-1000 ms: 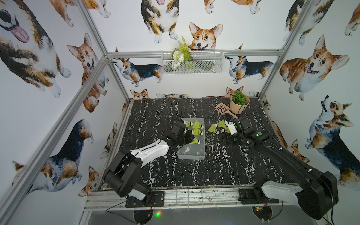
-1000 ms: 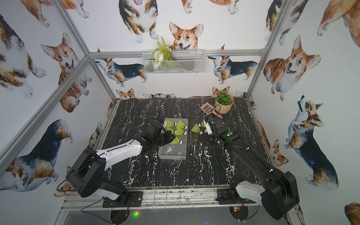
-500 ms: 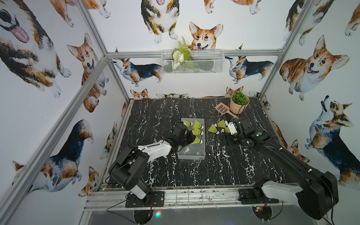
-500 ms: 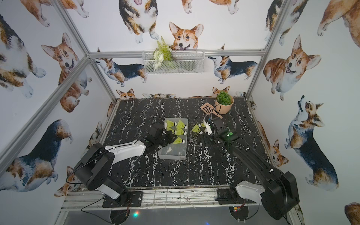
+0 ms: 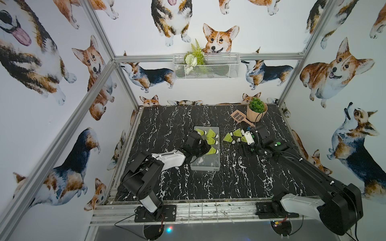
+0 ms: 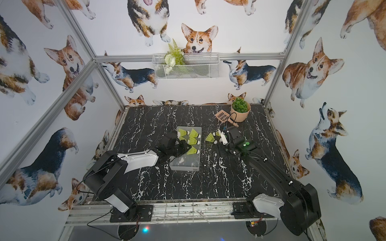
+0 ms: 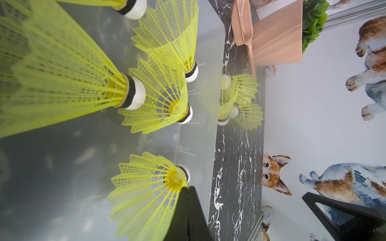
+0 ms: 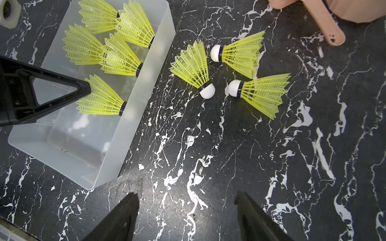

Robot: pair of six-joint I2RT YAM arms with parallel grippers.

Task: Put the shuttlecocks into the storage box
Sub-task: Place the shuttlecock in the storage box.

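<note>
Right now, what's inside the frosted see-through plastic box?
Five neon yellow-green plastic shuttlecocks lie in the frosted clear plastic box. The black left gripper covers part of one skirt and some floor, hiding that spot.

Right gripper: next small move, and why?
Probably lower the right gripper onto the loose shuttlecock nearest the box. Its jaws stand open and empty above the table, three shuttlecocks lie outside the box, and five are already inside.
</note>
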